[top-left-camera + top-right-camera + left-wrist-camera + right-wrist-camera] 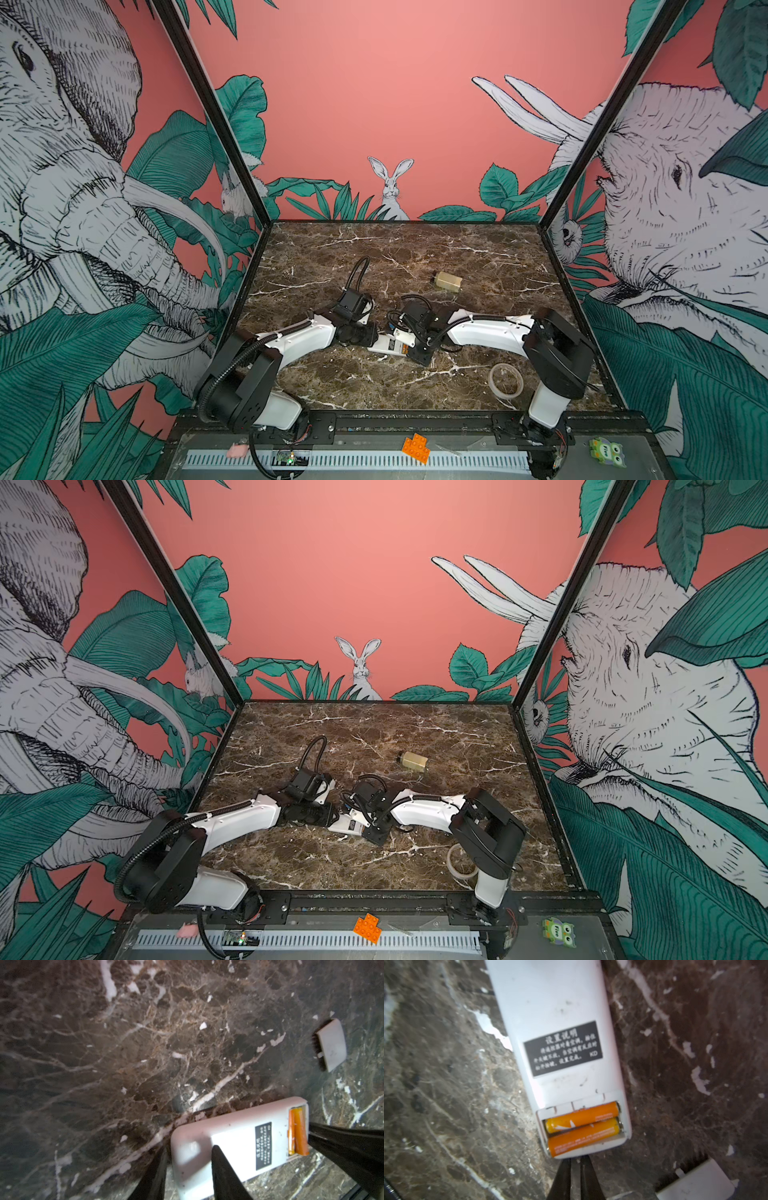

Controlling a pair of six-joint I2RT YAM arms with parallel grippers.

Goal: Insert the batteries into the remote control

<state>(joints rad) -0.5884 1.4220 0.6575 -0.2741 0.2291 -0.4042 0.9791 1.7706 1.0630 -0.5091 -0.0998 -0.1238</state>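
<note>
The remote control [556, 1007] lies back up on the marble table, black label showing, between the two arms in both top views [388, 344] [347, 825]. Its compartment stands uncovered with both orange batteries [581, 1114] [583, 1137] lying side by side in it; the left wrist view shows them too [298, 1132]. My left gripper [190, 1147] is part open at the remote's plain end, one finger on its back, the other beside its edge. My right gripper [576, 1159] is shut, empty, tips at the battery end. The loose white cover [695, 1183] [330, 1043] lies nearby.
A beige block [448, 281] sits further back on the table. A clear tape roll [505, 380] lies near the right arm's base. On the front rail are an orange studded brick [417, 448], a green owl toy [606, 455] and a small pink thing [237, 451].
</note>
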